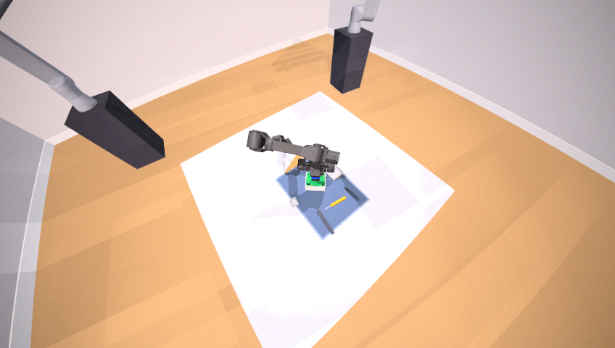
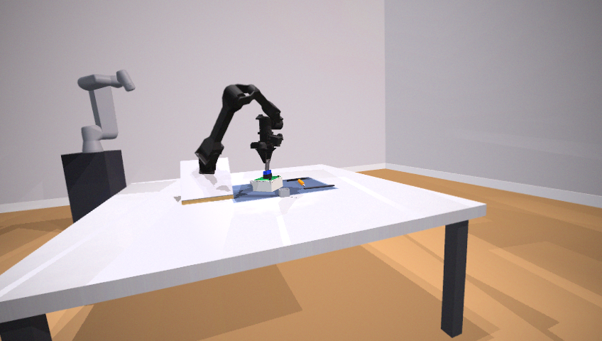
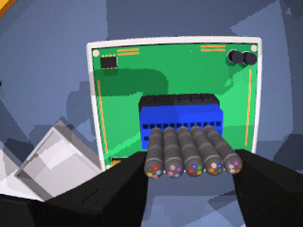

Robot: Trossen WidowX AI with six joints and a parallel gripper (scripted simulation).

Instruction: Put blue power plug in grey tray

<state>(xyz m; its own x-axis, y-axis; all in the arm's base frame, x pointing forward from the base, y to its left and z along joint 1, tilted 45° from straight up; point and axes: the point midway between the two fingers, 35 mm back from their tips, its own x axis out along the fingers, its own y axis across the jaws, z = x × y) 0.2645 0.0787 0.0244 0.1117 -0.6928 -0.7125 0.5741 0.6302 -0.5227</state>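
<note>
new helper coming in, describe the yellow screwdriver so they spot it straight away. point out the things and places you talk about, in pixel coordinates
On the white table [image 1: 267, 258] [image 2: 321, 224] lies a blue mat [image 1: 312, 211] [image 2: 312, 182]. Toward its middle, between two dark slender tools, the screwdriver [image 1: 339, 201] [image 2: 301, 182] is the only one with a yellow-orange handle.
</note>
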